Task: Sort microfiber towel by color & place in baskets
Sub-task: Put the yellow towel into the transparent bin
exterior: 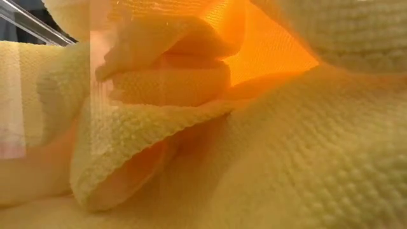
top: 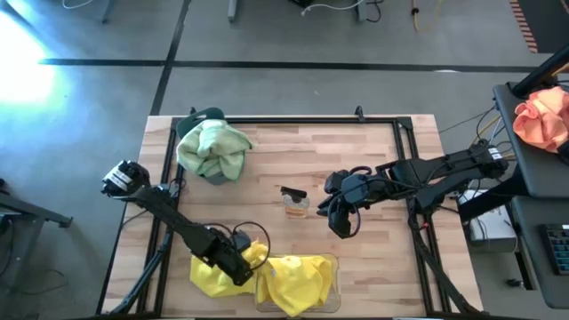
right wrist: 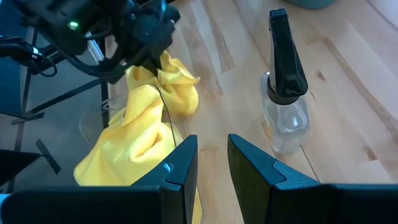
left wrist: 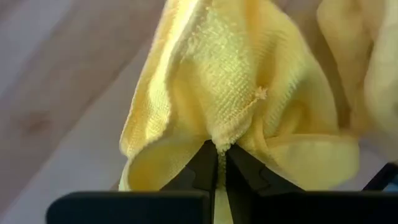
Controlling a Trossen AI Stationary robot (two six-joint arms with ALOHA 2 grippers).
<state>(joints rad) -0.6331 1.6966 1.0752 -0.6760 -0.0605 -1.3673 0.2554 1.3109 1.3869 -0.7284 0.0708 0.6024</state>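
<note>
Yellow towels (top: pixel 298 283) fill the clear basket (top: pixel 333 263) at the table's near edge, and they also fill the low view (exterior: pixel 267 159). My left gripper (top: pixel 238 265) is just left of that basket, shut on another yellow towel (top: pixel 212 277). Pale green towels (top: pixel 213 149) are heaped in the teal basket (top: pixel 210 114) at the far left. My right gripper (top: pixel 338 220) hovers open over the table's middle, touching nothing. My left gripper (left wrist: pixel 217 155) pinches a bunched fold (left wrist: pixel 219 140) of the yellow towel between its two fingers, with several layers gathered there. Seen from the right wrist view, the cloth (right wrist: pixel 168 87) hangs below the fingers, and its lower part lies on the yellow heap by the basket.
A small spray bottle with a black top (top: pixel 295 201) lies on the wood between the arms, close to my right gripper. An orange-pink cloth (top: pixel 542 120) lies off the table to the right. A black frame runs along the table's edges. Bare wood spreads across the middle and far right.
</note>
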